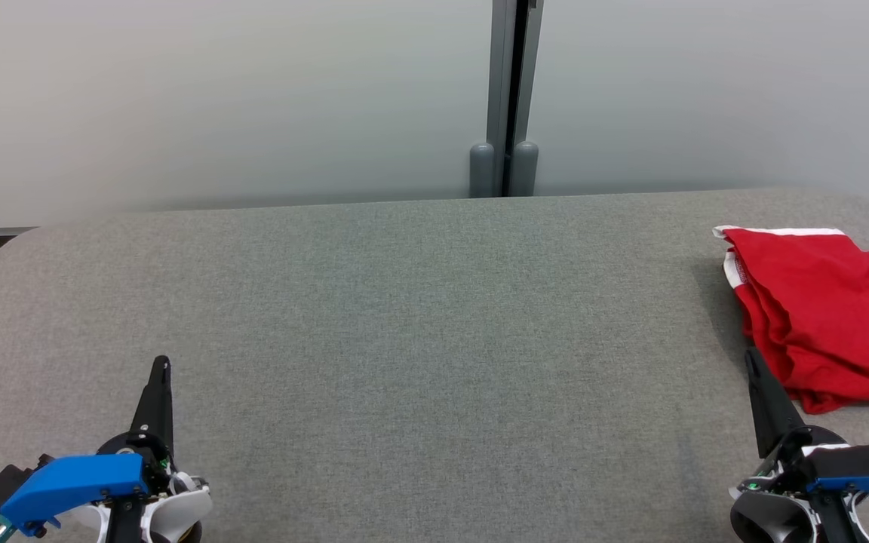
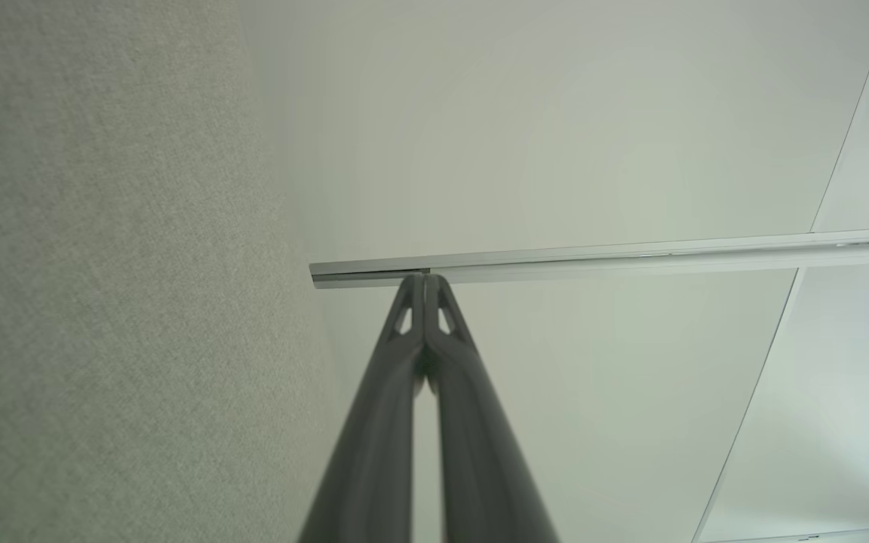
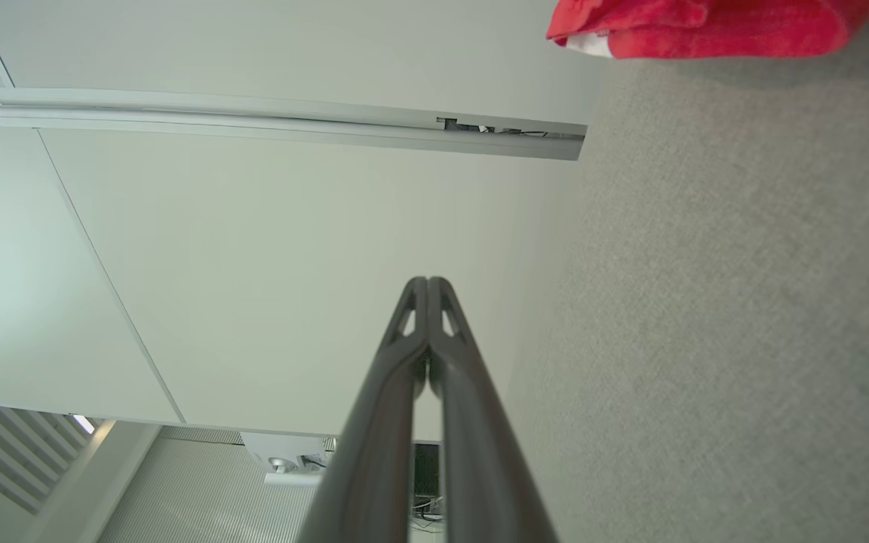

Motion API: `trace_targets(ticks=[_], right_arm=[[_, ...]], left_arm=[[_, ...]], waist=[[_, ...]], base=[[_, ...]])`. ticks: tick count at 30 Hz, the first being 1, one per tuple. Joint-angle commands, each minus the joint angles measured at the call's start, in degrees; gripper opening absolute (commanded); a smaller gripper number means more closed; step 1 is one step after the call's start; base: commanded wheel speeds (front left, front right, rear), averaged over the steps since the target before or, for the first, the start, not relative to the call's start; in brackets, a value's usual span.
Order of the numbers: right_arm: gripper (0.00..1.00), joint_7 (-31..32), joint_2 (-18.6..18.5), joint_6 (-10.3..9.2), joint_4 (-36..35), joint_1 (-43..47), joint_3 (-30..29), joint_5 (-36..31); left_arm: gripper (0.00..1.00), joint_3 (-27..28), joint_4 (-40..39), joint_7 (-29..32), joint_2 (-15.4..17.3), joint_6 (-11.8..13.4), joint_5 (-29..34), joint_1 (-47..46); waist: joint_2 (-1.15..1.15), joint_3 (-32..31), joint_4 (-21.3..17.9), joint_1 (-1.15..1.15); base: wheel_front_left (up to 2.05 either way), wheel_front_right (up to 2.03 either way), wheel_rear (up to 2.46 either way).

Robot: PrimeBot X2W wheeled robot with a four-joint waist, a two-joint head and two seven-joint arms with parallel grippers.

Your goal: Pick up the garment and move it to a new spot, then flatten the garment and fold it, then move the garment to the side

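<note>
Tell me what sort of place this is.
Likely an office or lab room: a grey fabric-covered table, pale wall panels joined by a metal post, a red garment near the table's right edge.

The red garment (image 1: 827, 317) lies folded into a compact, roughly rectangular bundle near the right end of the grey fabric-covered table (image 1: 404, 339), toward its far side, and its right part runs past the head view's border. A white band lines its far edge and turns down around the left corner. Several stacked layers show as soft ridges along the left side, and the top is lightly wrinkled. In the right wrist view the red garment (image 3: 706, 26) rests as a low, flat stack.
</note>
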Motion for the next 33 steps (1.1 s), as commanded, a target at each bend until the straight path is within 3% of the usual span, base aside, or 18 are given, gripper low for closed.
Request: trace_targets(ticks=[1,33], right_arm=[[0.00,0.4,-0.2,0.03,0.1,-0.7,-0.2,1.6],[0.00,0.6,-0.2,0.02,0.2,-0.8,-0.3,3.8]], left_arm=[[0.00,0.4,-0.4,0.5,-0.1,-0.5,-1.2,-0.9],[0.00,0.7,-0.4,1.0,-0.3,-0.5,-3.1,-1.1]], waist=[[0.00,0.0,0.1,0.00],[0.00,0.0,0.3,0.00]], base=[[0.00,0.00,0.00],[0.00,0.00,0.00]])
